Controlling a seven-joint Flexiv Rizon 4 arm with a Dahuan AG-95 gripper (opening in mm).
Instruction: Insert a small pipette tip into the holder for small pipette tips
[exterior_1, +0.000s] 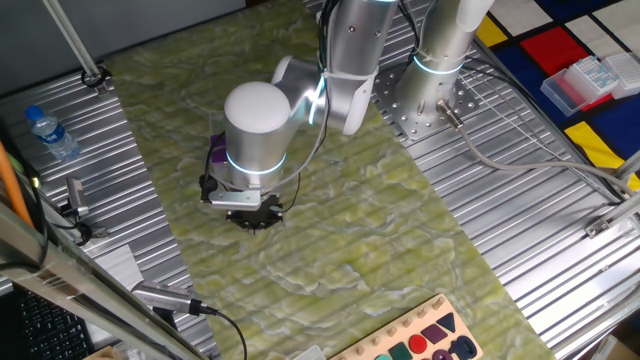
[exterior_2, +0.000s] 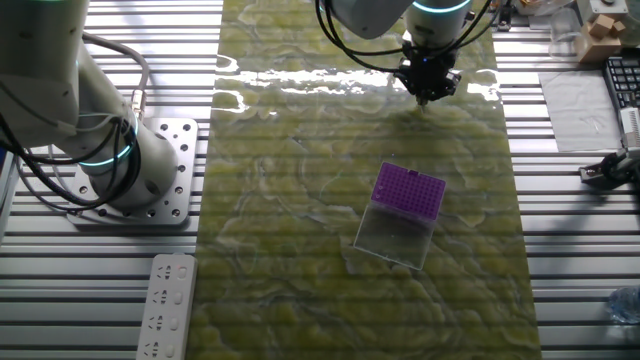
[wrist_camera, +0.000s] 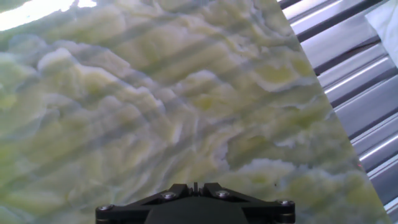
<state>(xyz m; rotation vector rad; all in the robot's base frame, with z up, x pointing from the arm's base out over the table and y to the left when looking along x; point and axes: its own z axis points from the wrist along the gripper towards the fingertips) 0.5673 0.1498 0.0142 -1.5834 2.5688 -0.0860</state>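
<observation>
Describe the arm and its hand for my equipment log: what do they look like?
The arm is built of rounded silver-white segments with glowing cyan rings at the joints, and a thin dark cable runs along it. Its hand is small, black and angular, with bolt heads visible in the hand view. The arm's base stands bolted to a drilled metal plate.

Green-yellow marbled mat (wrist_camera: 155, 106) fills most of frame. Ribbed metal worktop (wrist_camera: 354, 81) shows from 1 to 4 o'clock. Black hand (wrist_camera: 194, 186) at 6 o'clock, fingertips pressed close w/ thin pale sliver between; can't tell what it is.
</observation>
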